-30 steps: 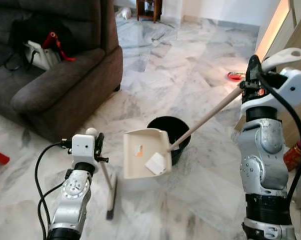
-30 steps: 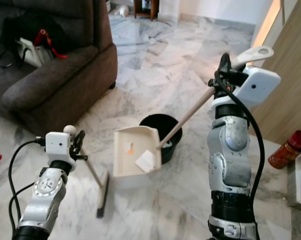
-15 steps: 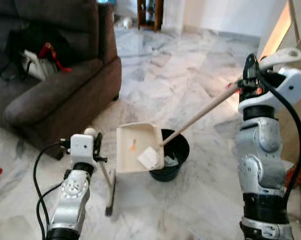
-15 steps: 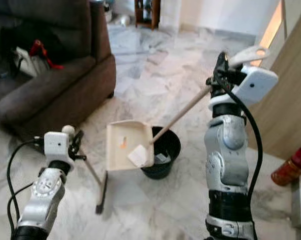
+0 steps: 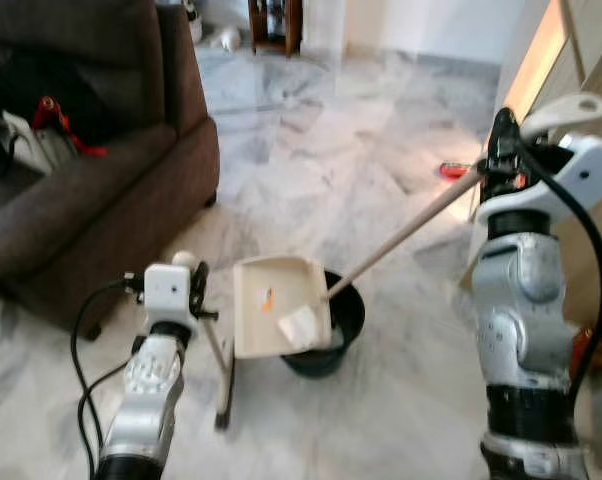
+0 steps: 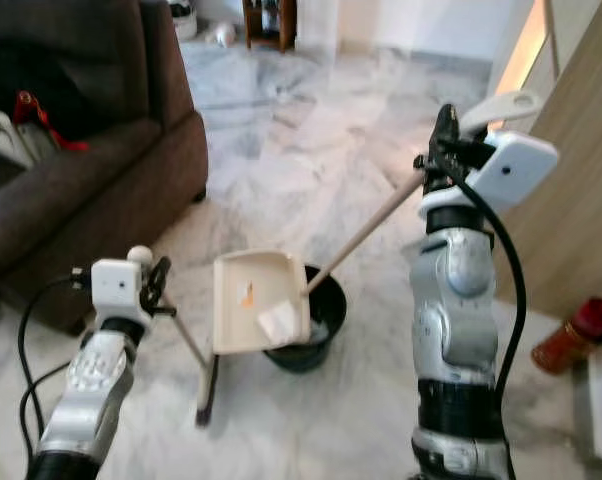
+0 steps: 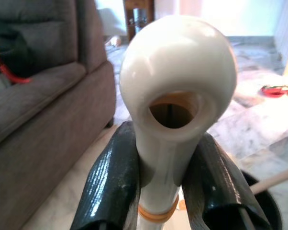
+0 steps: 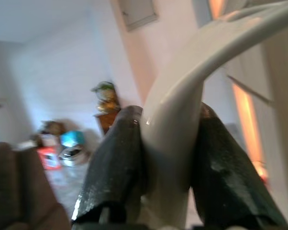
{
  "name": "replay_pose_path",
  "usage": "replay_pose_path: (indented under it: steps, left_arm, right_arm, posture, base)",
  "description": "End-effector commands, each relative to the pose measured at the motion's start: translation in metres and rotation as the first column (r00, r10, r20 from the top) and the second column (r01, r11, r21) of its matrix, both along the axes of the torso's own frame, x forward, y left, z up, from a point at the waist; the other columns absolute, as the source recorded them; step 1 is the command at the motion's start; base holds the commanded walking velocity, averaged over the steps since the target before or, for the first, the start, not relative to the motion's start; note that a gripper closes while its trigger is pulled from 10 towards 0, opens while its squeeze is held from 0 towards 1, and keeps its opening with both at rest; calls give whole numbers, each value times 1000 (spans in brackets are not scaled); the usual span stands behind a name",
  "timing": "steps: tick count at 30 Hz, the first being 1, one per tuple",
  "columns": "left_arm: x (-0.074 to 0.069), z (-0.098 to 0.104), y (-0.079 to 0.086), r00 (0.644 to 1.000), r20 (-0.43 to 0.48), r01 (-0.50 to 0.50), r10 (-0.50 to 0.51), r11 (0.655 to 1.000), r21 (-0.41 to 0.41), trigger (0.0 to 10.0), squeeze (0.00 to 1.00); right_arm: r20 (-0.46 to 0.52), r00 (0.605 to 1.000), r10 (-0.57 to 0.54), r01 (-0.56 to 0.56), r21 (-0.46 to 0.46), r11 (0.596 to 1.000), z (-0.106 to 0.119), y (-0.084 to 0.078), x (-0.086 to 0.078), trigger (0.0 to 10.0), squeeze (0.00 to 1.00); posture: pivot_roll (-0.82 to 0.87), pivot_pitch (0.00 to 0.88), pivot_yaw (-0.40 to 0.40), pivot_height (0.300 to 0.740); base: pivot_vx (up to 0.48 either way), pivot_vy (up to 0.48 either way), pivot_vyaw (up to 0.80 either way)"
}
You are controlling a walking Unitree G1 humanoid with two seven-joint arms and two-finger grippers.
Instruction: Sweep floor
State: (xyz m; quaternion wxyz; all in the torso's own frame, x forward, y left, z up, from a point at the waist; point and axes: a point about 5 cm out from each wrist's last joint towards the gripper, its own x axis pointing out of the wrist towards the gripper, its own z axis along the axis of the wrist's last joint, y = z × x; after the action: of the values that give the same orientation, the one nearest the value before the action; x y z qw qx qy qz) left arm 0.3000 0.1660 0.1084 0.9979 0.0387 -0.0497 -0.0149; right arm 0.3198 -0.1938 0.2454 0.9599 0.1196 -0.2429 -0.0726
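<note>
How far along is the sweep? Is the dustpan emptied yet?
Done: scraps are already collected in the dustpan. In hand: the right gripper is shut on the dustpan handle, holding the pan beside the black bin, but a white scrap and an orange bit sit in it. The left gripper is shut on the broom. Left: tip the pan out.

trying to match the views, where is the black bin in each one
Left eye view: black bin sits low centre, partly behind the dustpan.
Right eye view: low centre, again behind the dustpan.
Left wrist view: its rim curves past the right finger.
Right wrist view: not in it.
Shared landmark: the dark sofa.
</note>
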Motion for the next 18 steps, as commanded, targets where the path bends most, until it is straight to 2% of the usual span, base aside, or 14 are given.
replay_pose_path:
  steps: [1,18]
  left_arm:
    - [2,12,4,998,60,-5,5,1000,5,10000,0]
    - [2,15,4,997,75,-7,7,1000,-4,10000,0]
  right_arm:
    - [90,996,14,-13,-17,1000,19,6,-4,10000,0]
    - [106,994,23,-22,-14,1000,22,8,-3,10000,0]
  posture:
    - [29,67,14,740]
    - [29,64,11,740]
  base:
    - [352,0,0]
    - [355,0,0]
